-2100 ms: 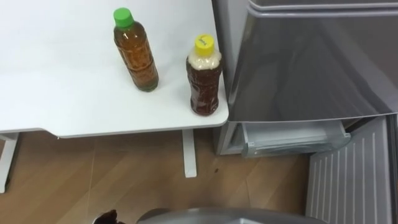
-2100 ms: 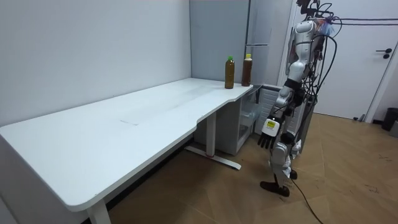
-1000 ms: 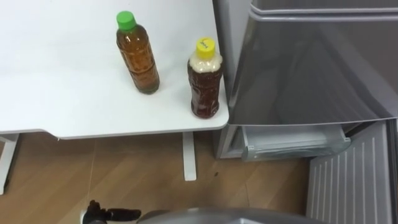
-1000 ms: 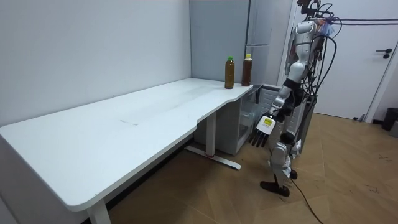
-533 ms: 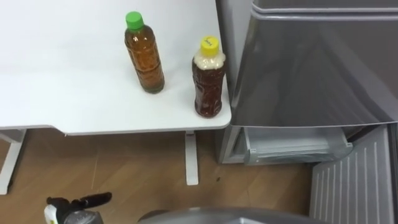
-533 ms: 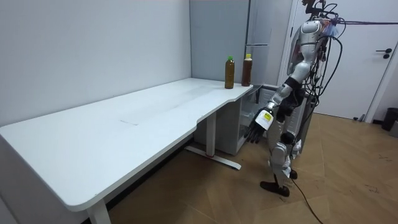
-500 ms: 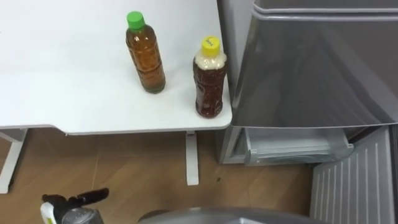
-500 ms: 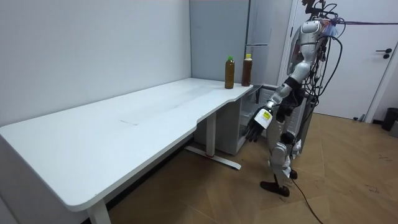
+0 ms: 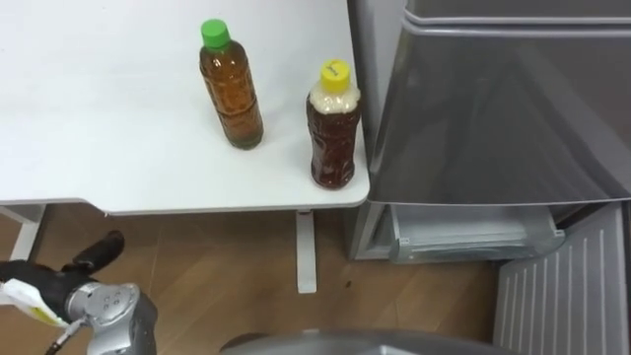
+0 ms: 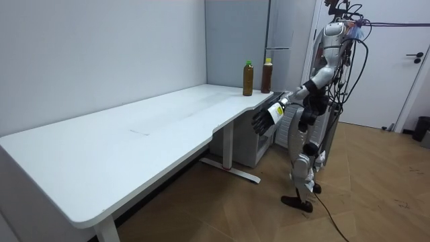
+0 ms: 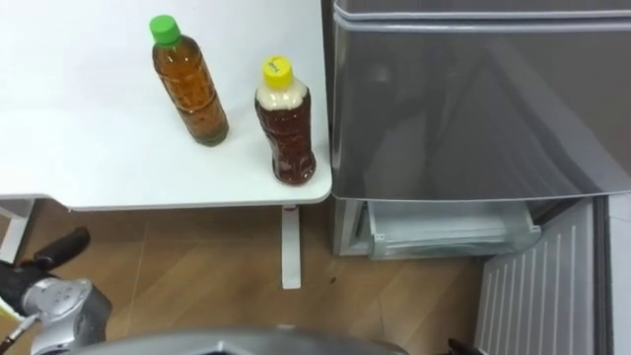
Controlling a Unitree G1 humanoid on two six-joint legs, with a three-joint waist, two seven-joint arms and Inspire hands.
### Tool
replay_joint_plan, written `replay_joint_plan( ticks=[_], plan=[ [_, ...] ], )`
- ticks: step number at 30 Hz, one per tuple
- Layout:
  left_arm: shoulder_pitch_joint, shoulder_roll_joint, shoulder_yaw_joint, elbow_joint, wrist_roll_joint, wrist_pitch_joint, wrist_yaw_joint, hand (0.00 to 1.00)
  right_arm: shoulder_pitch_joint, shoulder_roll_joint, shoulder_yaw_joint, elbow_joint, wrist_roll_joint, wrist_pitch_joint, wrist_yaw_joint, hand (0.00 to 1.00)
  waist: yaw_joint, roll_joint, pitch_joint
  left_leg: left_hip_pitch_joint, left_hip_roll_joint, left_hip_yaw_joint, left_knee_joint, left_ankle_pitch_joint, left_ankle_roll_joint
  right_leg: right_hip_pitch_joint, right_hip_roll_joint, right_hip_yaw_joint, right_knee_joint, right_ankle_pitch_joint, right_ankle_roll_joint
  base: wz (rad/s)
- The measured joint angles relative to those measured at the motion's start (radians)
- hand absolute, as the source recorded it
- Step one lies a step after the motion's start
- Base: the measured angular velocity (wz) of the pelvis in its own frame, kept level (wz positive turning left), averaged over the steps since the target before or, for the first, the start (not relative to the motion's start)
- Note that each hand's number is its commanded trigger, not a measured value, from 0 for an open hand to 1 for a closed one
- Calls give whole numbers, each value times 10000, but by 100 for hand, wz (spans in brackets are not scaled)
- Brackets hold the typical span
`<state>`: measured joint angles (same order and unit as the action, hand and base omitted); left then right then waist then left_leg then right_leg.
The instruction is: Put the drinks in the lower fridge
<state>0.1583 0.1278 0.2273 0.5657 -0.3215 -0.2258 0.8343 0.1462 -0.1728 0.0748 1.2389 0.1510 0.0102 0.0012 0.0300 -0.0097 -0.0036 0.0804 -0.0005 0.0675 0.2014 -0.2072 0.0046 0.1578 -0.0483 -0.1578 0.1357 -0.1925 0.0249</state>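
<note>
Left eye view: the green-capped tea bottle [image 9: 231, 87] and the yellow-capped drink bottle [image 9: 333, 126] stand upright at the white desk's [image 9: 99, 158] corner, beside the fridge [image 9: 493, 108]. The left hand [image 9: 44, 276] is below the desk edge, fingers loosely extended, empty.

Room view: the left hand is raised near the desk corner.

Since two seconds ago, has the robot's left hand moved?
Yes. The left hand rose from knee height toward the white table's edge, in the room view.

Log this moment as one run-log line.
left hand: open, empty, in front of table edge | green-capped bottle: upright on table | yellow-capped bottle: upright at table corner by fridge | lower fridge door: open
</note>
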Motion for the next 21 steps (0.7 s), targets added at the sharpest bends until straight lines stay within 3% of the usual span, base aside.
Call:
replay_joint_plan(
  ticks=[7,9,12,14,21],
  plan=[
    [-18,49,-143,-517,483,-62,926,0,176,43,0,-375,41,-136,23,0,29,-16,9,-56,6,-82,45,-7,-10,-19,6,-93,15,1,-2,3],
    [-26,96,-72,-1879,566,-160,1125,0,164,44,-5,-374,-9,-136,142,0,61,-64,8,-103,4,-147,90,-6,-12,-31,12,-112,15,3,-4,6],
    [-203,317,-84,-2811,1320,-604,1225,0,136,-5,-4,-368,-20,-192,216,0,49,-14,16,-69,-10,-141,67,-4,-9,5,4,-93,6,3,-4,0],
    [-338,457,-34,-3716,2081,-632,1115,0,181,-11,-77,-361,20,-289,278,0,18,14,18,-66,-10,-130,42,-3,-10,7,4,-88,1,3,-5,0],
    [-346,452,-443,-5992,2465,-566,-67,0,219,3,-105,-348,362,-336,448,0,-90,1,33,-78,-9,-140,6,-4,-9,-16,3,-102,3,4,-4,0]
  ],
)
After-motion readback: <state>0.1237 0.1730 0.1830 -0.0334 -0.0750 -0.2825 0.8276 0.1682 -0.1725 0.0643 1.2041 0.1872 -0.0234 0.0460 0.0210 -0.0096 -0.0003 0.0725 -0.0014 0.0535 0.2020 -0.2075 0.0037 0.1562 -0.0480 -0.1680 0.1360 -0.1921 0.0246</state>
